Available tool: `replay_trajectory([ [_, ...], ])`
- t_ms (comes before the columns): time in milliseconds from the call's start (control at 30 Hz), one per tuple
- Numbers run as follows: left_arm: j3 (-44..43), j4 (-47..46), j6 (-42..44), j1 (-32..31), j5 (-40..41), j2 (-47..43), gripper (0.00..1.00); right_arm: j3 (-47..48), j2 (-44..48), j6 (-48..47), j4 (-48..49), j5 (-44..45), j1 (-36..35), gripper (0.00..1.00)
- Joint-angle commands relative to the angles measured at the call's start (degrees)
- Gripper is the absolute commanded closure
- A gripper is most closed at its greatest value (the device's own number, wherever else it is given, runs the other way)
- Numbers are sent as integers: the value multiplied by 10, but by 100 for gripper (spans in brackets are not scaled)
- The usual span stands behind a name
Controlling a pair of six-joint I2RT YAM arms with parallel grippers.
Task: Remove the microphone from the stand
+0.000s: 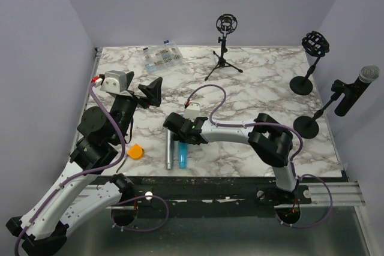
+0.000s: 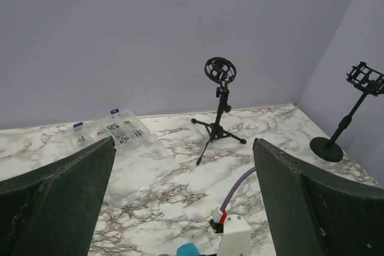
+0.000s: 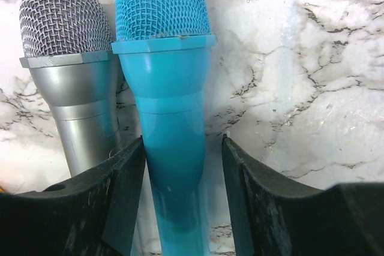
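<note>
silver microphone (image 3: pixel 66 76) just beside blue microphone (image 3: pixel 165 88), free tabletop (image 3: pixel 312 88) on its right

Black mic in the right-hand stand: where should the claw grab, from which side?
Likely its handle, below the grille, approached from the table side: it's a straight tilted cylinder, and the wall stands on its far side.

Black microphone (image 1: pixel 354 93) clipped on stand (image 1: pixel 307 125), blue microphone (image 1: pixel 182 155) on table (image 1: pixel 252 82)

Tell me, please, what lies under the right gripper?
Under the right gripper, a blue mic lies on the table between the open fingers, with a silver mic alongside. In the wrist view, the left finger hides part of the silver handle.
</note>
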State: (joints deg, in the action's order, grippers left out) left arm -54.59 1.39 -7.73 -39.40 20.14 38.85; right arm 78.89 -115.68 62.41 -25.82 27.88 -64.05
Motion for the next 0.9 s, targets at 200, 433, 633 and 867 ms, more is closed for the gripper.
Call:
replay_trajectory([
  [200, 1, -6, 4, 1, 2, 0, 4, -35, 18, 3, -16, 19, -4, 44],
  [433, 1, -5, 3, 1, -3, 3, 4, -12, 61, -25, -36, 41, -3, 34],
  [633, -1, -3, 1, 1, -6, 2, 4, -12, 136, -60, -56, 81, -3, 31],
  [867, 15, -25, 12, 1, 9, -36, 4, 15, 209, -260, -139, 335, 25, 27],
])
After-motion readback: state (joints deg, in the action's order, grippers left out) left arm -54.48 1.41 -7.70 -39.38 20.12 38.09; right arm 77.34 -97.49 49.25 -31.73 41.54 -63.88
